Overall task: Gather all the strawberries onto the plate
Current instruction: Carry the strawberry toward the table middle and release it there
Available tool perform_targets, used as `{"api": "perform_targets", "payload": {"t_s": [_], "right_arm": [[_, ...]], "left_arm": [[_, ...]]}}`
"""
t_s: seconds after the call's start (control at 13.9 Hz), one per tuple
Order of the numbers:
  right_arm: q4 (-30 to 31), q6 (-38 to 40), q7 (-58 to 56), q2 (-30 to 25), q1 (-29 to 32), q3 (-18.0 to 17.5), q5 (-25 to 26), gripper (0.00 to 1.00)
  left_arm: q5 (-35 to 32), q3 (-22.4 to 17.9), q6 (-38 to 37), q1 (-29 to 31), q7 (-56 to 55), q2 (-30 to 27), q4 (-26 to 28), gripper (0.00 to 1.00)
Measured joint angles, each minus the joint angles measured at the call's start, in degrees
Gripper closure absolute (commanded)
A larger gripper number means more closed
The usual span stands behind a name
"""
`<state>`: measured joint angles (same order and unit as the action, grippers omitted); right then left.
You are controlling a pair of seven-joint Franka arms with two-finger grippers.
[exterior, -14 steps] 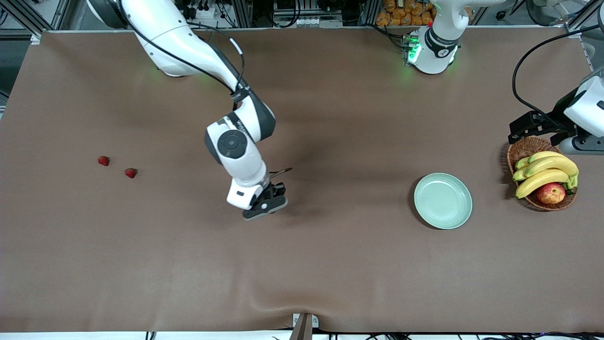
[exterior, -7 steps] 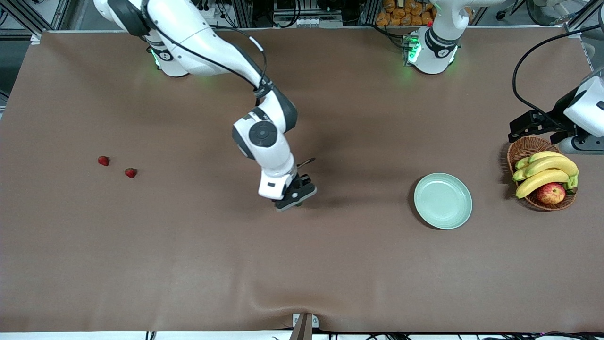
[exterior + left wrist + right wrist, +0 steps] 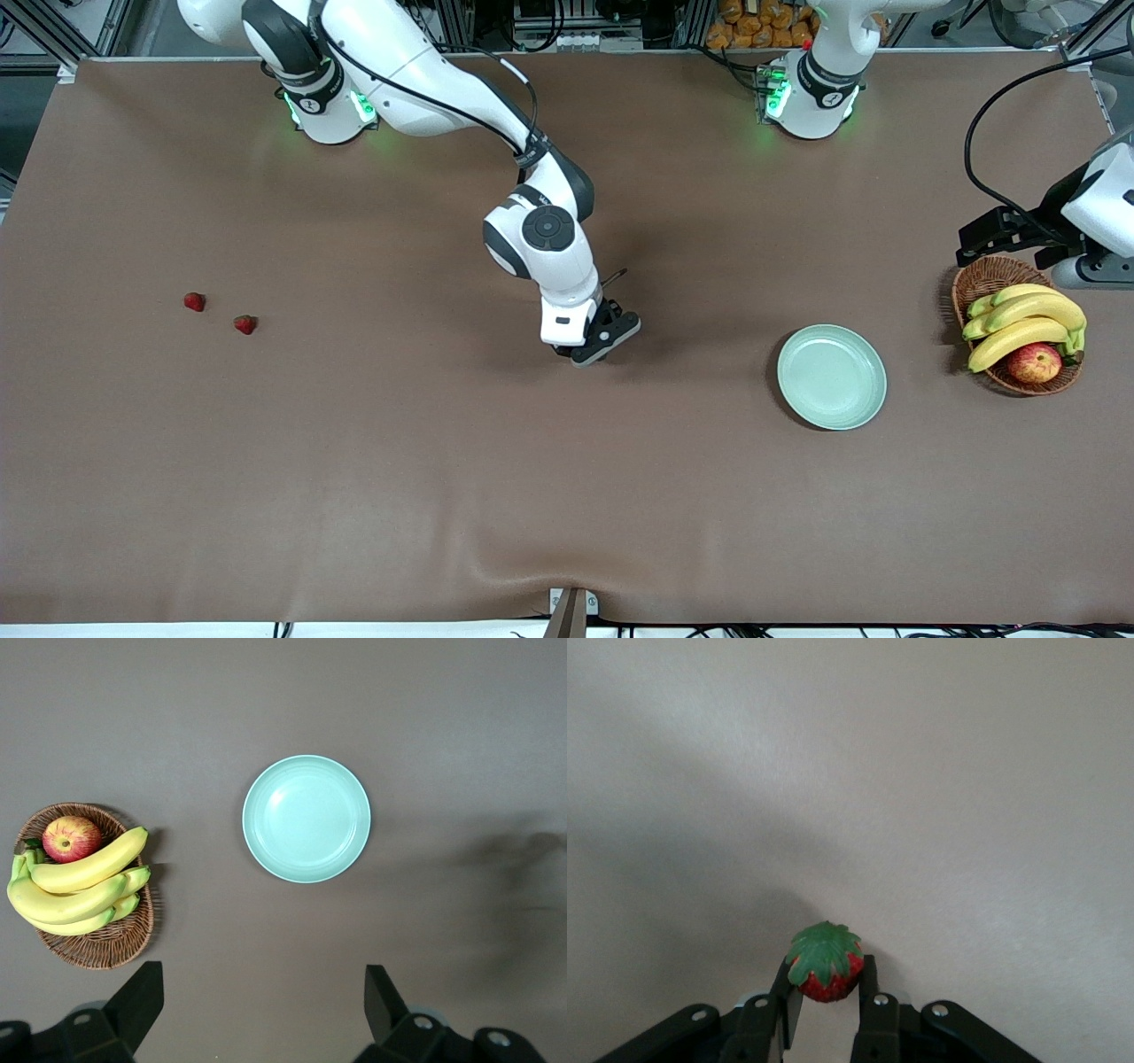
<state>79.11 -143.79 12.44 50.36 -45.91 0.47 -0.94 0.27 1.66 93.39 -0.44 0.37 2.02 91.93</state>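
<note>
Red strawberry (image 3: 825, 967) pinched in right gripper (image 3: 592, 347) over bare table (image 3: 443, 443), seen only by right wrist, two strawberries (image 3: 194, 302) (image 3: 245, 324) in front view, left gripper (image 3: 266, 1014) spread wide above fruit basket's back edge

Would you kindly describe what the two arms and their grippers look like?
Both arms are glossy white with dark grey joints, round grey caps and black cables alongside. Green lights glow at their bases. The right gripper and left gripper are black, with flat black fingers.

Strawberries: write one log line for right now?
right gripper: holds strawberry | table strawberries: two | plate: empty | left gripper: open, waiting
</note>
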Motion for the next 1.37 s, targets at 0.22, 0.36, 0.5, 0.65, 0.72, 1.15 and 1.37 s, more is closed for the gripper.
{"api": "perform_targets", "payload": {"t_s": [0.22,0.36,0.5,0.65,0.72,1.15,1.37], "right_arm": [[-0.2,0.0,2.9,1.0,-0.9,0.0,0.0,1.0],[-0.2,0.0,3.2,1.3,-1.0,0.0,0.0,1.0],[-0.2,0.0,3.2,1.6,-1.0,0.0,0.0,1.0],[-0.6,0.0,3.2,2.3,-1.0,0.0,0.0,0.29],[-0.9,-0.1,3.2,2.6,-1.0,0.0,0.0,0.0],[-2.8,-0.4,3.3,2.7,-1.0,0.2,0.0,0.0],[-3.9,-0.3,3.5,1.7,-0.9,1.0,0.0,0.0]], "left_arm": [[0.0,0.0,-0.1,0.0,0.0,0.0,0.2,0.0],[0.0,0.0,-0.1,0.0,0.0,0.1,0.7,0.0],[0.0,0.0,0.0,0.0,0.0,0.2,1.1,0.0],[0.0,0.0,0.0,0.0,0.0,0.2,1.1,0.0],[0.0,0.0,0.0,0.0,0.0,0.2,1.1,0.0],[0.0,0.1,0.1,-0.1,-0.1,0.2,1.0,0.0],[0.0,0.2,0.1,-0.2,-0.1,0.2,1.0,0.0]]}}
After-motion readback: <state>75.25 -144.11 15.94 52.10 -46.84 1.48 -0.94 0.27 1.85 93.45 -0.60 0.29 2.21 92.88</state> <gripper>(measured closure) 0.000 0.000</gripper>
